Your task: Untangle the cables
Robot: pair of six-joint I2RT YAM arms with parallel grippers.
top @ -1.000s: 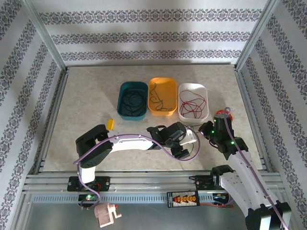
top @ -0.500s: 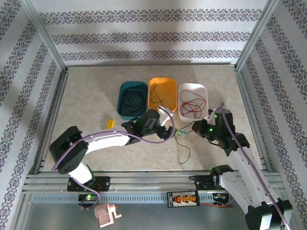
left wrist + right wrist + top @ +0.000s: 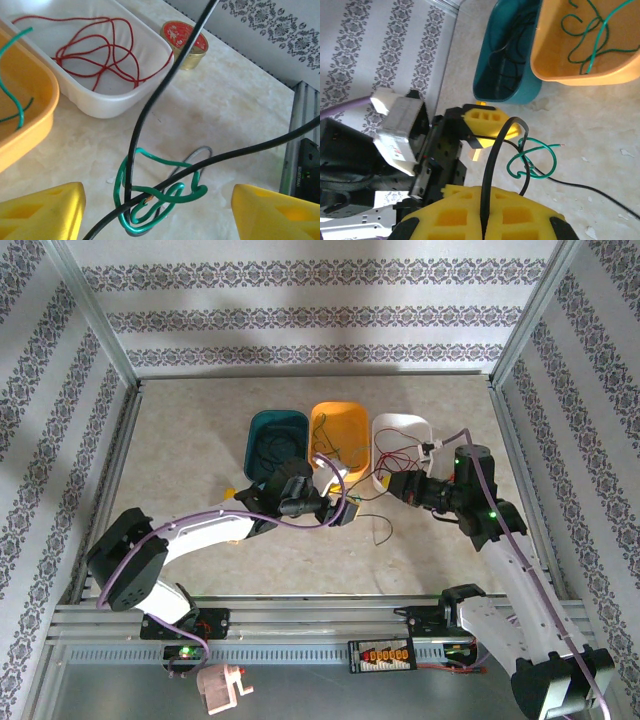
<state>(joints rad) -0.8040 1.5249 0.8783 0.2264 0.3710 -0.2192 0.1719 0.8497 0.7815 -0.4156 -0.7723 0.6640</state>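
Observation:
My right gripper (image 3: pixel 483 200) (image 3: pixel 402 486) is shut on a black cable (image 3: pixel 492 160) that arches up out of its pads. That black cable (image 3: pixel 150 100) runs through a knotted loop of green cable (image 3: pixel 150 200) (image 3: pixel 535 160), which hangs just above the table. The yellow pads of my left gripper (image 3: pixel 157 210) (image 3: pixel 340 506) stand open on either side of the green knot without touching it. The black cable's loose end trails onto the table (image 3: pixel 378 530). Red cables (image 3: pixel 95 55) lie in the white tray (image 3: pixel 400 418), and green ones (image 3: pixel 590 35) in the orange tray (image 3: pixel 340 406).
A teal tray (image 3: pixel 252 455) with dark cables stands left of the orange one. A small round red and gold disc (image 3: pixel 185 40) sits on the table beyond the white tray. Metal rails border the table on all sides.
The left arm has stretched forward and up toward the trays, and its jaws have narrowed a little. The right gripper has moved up and left with the black cable, in front of the white tray.

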